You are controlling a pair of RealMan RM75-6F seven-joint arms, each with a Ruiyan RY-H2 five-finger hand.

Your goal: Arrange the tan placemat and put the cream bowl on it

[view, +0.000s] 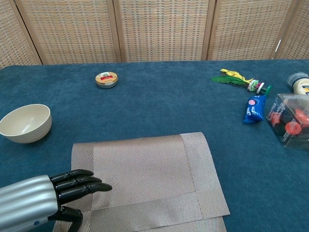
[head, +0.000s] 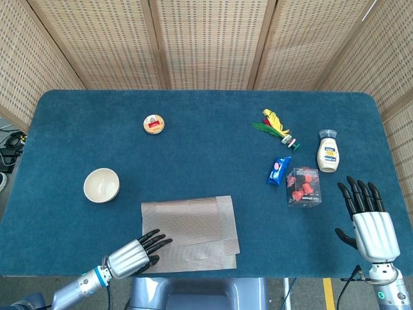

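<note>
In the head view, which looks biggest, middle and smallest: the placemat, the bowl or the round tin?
Largest to smallest, as they look in the head view:
1. placemat
2. bowl
3. tin
The tin lies farther from the camera, so it may look a bit smaller than it is.
</note>
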